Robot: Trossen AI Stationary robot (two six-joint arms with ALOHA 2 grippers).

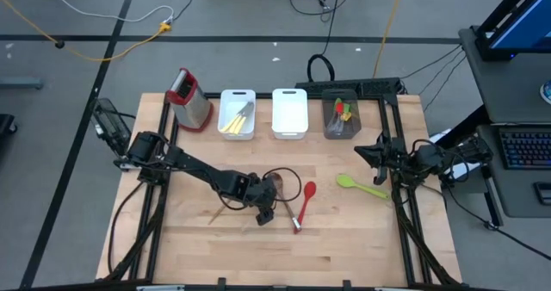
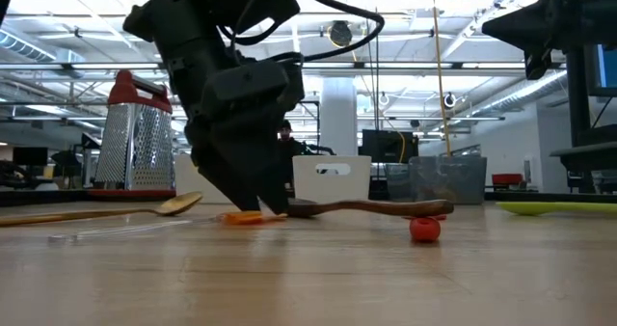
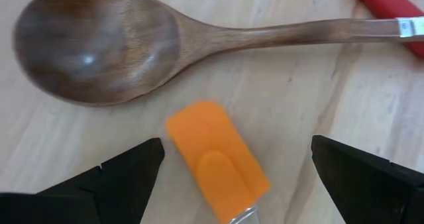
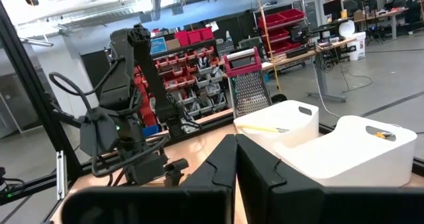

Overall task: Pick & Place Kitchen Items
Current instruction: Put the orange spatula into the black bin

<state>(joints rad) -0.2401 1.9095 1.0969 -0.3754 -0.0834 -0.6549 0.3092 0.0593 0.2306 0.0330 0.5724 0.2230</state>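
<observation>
High view shows the wooden table [image 1: 344,231] from above. At the far left of the frame the left arm reaches across toward the middle. Its left gripper [image 1: 263,212] hangs low over the table, just left of center. Its fingers [image 3: 112,184] are spread wide and hold nothing. Between them lies an orange mini spatula [image 3: 217,159], flat on the wood. Just past it lies a dark wooden spoon [image 3: 99,42], bowl up. A lighter wooden spoon [image 2: 96,213] lies at the left of the low view.

Along the top of the table, from left to right, stand a steel box grater [image 1: 191,100] with a red handle, a white bin [image 1: 237,114] with yellow and pale utensils in it, a second white bin [image 1: 290,113], and a grey bin [image 1: 342,119] holding red, green and yellow pieces.

Right of center in the high view lies a red spoon [image 1: 304,203], slanted, near the left gripper. Farther right lies a lime-green spoon [image 1: 362,186], well apart from the red one.

At the right edge the right arm waits. The right gripper [image 1: 377,153] sits over the table's right side, with its fingers pressed together and holding nothing.
</observation>
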